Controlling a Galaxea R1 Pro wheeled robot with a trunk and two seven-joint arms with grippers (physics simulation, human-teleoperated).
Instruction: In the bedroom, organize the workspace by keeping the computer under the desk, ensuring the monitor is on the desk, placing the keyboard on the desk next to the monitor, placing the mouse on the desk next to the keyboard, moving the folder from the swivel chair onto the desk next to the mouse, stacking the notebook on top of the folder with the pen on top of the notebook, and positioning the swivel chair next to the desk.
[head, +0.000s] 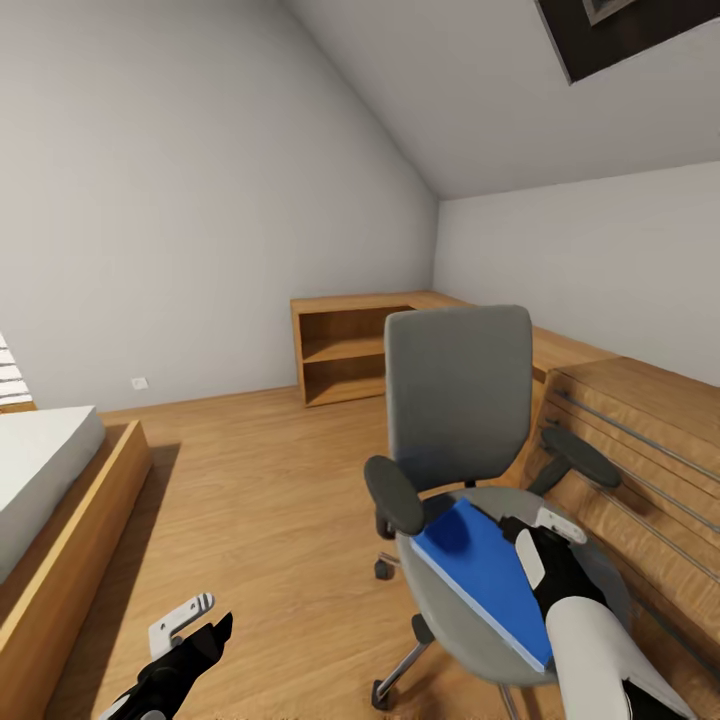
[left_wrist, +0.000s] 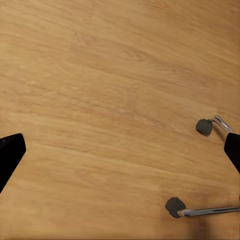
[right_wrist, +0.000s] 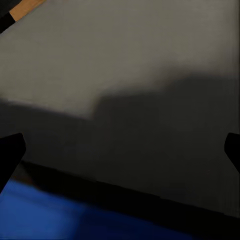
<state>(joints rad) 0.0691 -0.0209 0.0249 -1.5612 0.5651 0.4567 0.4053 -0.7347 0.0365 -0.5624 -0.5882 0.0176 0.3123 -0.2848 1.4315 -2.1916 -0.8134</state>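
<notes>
Attic bedroom (head: 200, 180), sloped grey walls, dark skylight (head: 630, 30) at the top, light wood floor (head: 270, 500). Swivel chair (head: 460, 400) stands on the floor with its grey back facing away toward the far corner, black armrests on both sides, chrome base legs and castors below. Blue folder (head: 480, 580) lies flat on the seat, running from the seat's middle toward its front edge, one corner near the left armrest. Right pincer (head: 545, 525) sits over the seat at the folder's right edge, touching or just above it, cannot tell which; in the right wrist view its dark fingertips (right_wrist: 10, 155) stand wide apart, grey seat ahead and the folder's blue at the near side. Left pincer (head: 195, 625) hangs low over bare floor, left of the chair, well apart from it; fingers (left_wrist: 10, 155) spread, holding nothing, two castors (left_wrist: 175, 206) in its view. Low wood shelf cabinet (head: 345, 355) against the far wall. Bed (head: 50, 480) with wood frame at the left edge.
</notes>
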